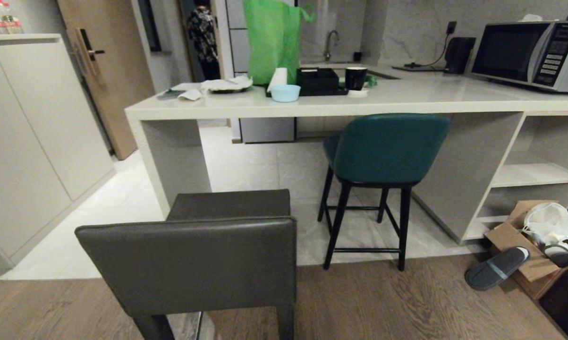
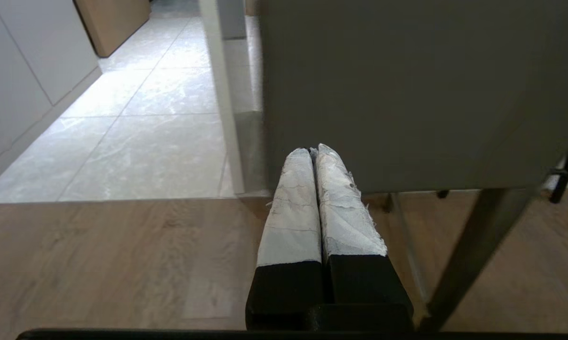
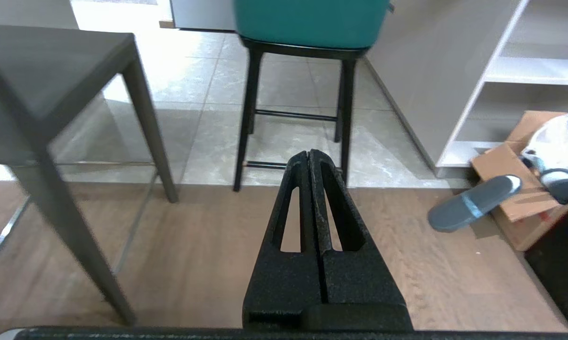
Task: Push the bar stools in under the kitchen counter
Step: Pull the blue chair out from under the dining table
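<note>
A dark grey boxy bar stool (image 1: 203, 255) stands close in front of me on the wood floor, its back toward me, out from the kitchen counter (image 1: 406, 101). The teal bar stool (image 1: 383, 151) with black legs stands to the right, its seat partly under the counter edge. Neither arm shows in the head view. My left gripper (image 2: 314, 150) is shut and empty, its white-wrapped tips low beside the grey stool's back (image 2: 416, 94). My right gripper (image 3: 309, 153) is shut and empty, pointing at the teal stool's legs (image 3: 293, 113), with the grey stool (image 3: 52, 71) off to one side.
On the counter stand a microwave (image 1: 529, 54), a green bag (image 1: 272, 40), a blue bowl (image 1: 285, 93) and a black mug (image 1: 355, 78). A cardboard box (image 1: 529, 250) and a slipper (image 1: 496, 268) lie on the floor at the right. A tall white cabinet (image 1: 29, 141) stands at the left.
</note>
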